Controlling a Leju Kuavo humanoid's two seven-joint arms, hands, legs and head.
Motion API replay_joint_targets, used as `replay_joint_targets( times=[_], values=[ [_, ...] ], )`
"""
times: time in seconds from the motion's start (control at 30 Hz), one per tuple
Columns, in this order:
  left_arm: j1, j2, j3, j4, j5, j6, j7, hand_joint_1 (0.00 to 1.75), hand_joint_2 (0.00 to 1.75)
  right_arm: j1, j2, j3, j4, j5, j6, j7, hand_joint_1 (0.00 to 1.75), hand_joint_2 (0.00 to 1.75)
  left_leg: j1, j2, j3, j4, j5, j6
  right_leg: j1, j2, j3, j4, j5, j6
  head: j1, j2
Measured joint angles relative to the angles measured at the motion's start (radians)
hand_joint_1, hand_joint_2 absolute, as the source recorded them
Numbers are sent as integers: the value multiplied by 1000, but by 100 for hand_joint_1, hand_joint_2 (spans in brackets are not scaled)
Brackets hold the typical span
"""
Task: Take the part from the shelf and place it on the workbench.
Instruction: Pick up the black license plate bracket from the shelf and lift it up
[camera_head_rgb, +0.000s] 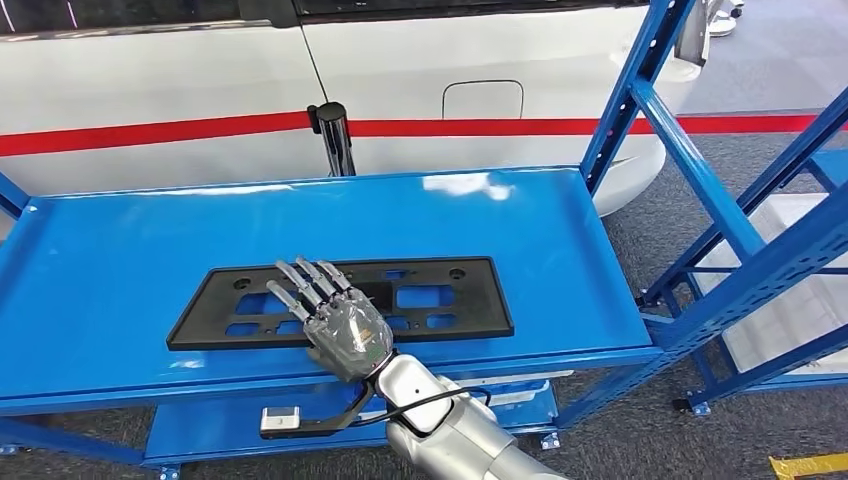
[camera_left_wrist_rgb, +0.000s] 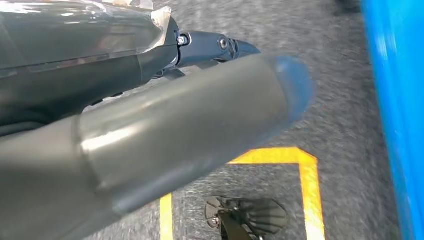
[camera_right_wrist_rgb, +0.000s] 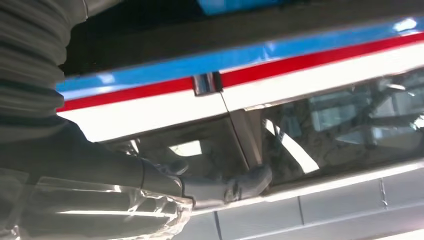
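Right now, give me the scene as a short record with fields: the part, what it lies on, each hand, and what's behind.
part: flat black plastic rectangular panel with cut-outs, lying flat
surface: blue metal shelf tray, top level of a blue rack
right hand: over the panel's near edge, fingers spread across it; whether it grips cannot be told
left hand: hanging over grey carpet with yellow floor tape; holds nothing visible
behind: white car body behind a red barrier belt
task state: part not yet lifted from the shelf
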Motion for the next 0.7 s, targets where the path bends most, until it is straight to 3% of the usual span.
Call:
replay_joint_targets(
  times=[0.13,0.37,0.57,0.63,0.7],
  values=[
    [0,-3,0,0,-4,12,2,0,0,-1,-1,-8,0,52,-3,45,0,175,-5,-4,2,-6,9,1,7,-1,4,-3,0,8,1,0],
    [0,-4,1,0,-16,38,21,0,0,-8,-1,-30,22,133,4,132,0,175,-15,-7,7,-7,-4,15,6,-2,6,-20,-9,12,2,0],
    [-1,-5,7,0,-27,57,28,0,0,-21,0,-43,51,228,124,270,2,175,-16,-7,13,-7,-3,19,4,-2,10,-21,-8,16,1,0],
    [-1,-5,12,0,-31,61,30,0,0,-29,0,-44,57,249,159,304,16,175,-16,-7,16,-7,-3,19,3,-2,12,-21,-8,17,1,0],
    [-1,-5,15,0,-33,63,31,0,0,-35,0,-43,60,261,188,335,62,175,-16,-7,19,-7,-3,19,3,-2,14,-21,-8,17,1,0]
  ],
)
